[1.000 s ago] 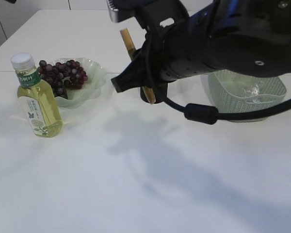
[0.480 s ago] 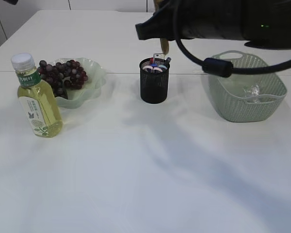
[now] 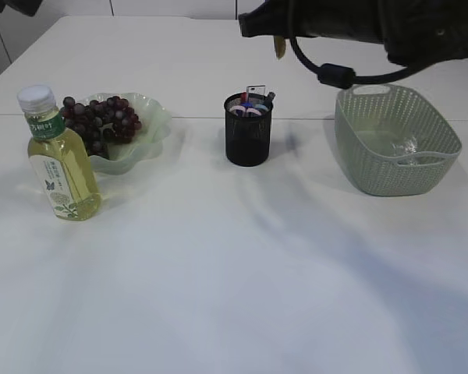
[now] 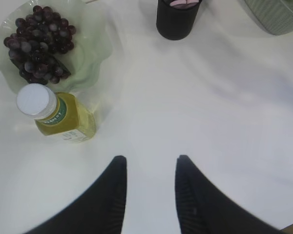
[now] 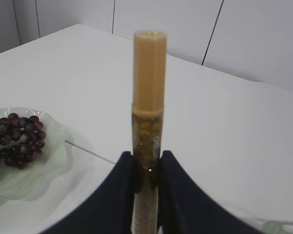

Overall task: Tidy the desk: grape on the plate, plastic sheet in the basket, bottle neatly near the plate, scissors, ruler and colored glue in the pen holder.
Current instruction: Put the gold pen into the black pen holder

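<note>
Bottle [image 3: 57,156] stands beside the plate [image 3: 152,125] of grapes [image 3: 101,121]. Left gripper [image 4: 150,187] hangs spread, empty. Right gripper [image 5: 145,178] pinches the glue [image 5: 148,117], seemingly above and in front of the holder [image 3: 248,129]; tip it vertical, centre, lower, release.

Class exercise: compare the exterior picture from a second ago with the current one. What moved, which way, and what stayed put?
The right arm, with its tool closed on the glue tube, rose from in front of the pen holder to the top of the exterior view, uncovering the holder and basket. The grip did not change. Bottle, grapes and plate stayed put.
</note>
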